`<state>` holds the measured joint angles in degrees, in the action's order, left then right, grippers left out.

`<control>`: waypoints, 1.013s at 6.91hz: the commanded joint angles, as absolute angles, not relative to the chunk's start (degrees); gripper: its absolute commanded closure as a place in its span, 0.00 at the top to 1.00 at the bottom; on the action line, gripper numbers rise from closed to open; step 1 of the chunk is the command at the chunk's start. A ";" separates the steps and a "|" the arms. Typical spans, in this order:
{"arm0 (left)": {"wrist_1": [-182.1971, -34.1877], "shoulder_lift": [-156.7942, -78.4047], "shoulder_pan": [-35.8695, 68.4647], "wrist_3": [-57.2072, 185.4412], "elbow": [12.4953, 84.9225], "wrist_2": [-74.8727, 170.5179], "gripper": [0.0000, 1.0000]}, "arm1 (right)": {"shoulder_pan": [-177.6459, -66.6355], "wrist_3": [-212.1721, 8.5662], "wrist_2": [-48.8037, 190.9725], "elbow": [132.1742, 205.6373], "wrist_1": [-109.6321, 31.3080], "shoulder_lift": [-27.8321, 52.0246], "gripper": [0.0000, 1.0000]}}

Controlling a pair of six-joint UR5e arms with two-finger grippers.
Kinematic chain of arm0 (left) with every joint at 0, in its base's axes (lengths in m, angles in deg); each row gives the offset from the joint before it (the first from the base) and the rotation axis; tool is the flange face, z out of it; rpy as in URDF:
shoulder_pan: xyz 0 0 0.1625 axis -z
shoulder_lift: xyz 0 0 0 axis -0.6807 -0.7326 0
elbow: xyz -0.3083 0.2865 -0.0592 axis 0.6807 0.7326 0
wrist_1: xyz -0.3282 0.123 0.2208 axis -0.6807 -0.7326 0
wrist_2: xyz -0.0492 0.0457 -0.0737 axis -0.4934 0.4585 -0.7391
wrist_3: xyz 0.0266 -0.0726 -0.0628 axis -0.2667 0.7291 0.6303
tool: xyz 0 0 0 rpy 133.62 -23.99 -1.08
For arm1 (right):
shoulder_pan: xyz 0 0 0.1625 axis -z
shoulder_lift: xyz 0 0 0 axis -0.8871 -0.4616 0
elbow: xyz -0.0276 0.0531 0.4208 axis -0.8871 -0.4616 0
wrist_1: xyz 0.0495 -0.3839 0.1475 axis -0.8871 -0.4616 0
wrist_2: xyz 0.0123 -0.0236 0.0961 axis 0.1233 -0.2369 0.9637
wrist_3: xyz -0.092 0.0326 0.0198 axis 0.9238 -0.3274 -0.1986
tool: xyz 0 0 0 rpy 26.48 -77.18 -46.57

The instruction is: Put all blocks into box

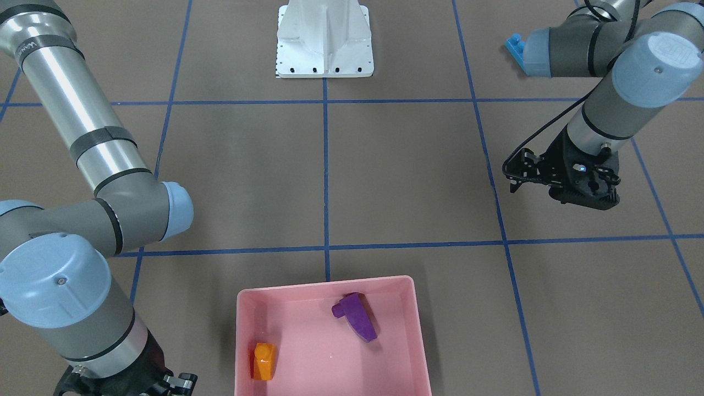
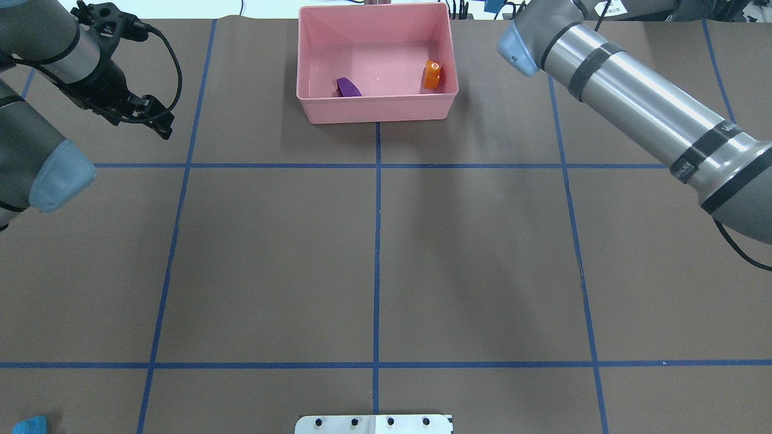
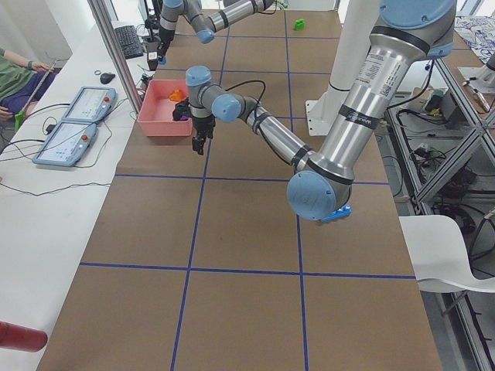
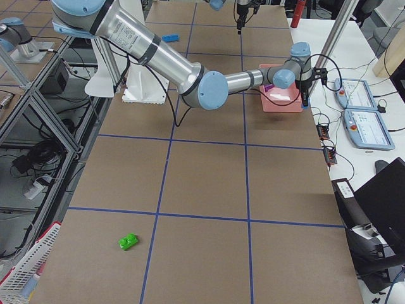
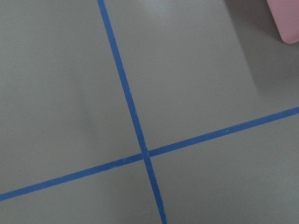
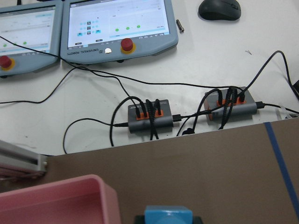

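Box: pink tray point(image 1: 330, 283) at the far middle of the table, with its long side running left to right.
Inside it: a purple wedge point(image 1: 356, 316) and an orange block point(image 1: 264, 360), lying well apart.
Right gripper point(image 6: 168, 220): pinches the blue cube point(image 6: 168, 213), which just shows at the lower edge of its wrist view.
Key relation: the box lies just to the left of this gripper. The cube hangs outside the box's right wall, over the table and not yet over the tray. It likely needs only a short move left, across that wall.
Right arm: stretched far across the table, with the wrist pointing down by the far edge.
Left gripper point(image 2: 158, 122): hangs over bare table, left of the box and apart from it. Nothing shows in it, and its fingers are spread wide.
Long blue block point(image 2: 30, 425): at the near left corner, so the left arm is nearer.
Green block point(image 4: 128, 240): at the right end of the table, well apart from the box.
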<state>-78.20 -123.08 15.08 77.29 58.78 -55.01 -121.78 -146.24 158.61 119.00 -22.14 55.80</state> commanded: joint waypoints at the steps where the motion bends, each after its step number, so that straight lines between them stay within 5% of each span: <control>1: -78.40 -123.32 15.02 78.74 58.90 -55.01 1.00 | -118.17 -154.26 158.81 119.24 -24.03 61.23 0.00; 5: -78.40 -123.05 14.93 78.83 59.08 -55.10 1.00 | -107.43 -154.74 145.89 115.38 -23.94 62.22 0.00; 6: -78.40 -123.05 14.93 78.83 58.99 -55.10 1.00 | -106.90 -154.91 145.80 115.11 -23.85 62.22 0.14; 7: -78.48 -123.05 14.93 78.83 58.90 -55.10 1.00 | -106.46 -156.13 145.19 114.76 -23.85 62.22 0.60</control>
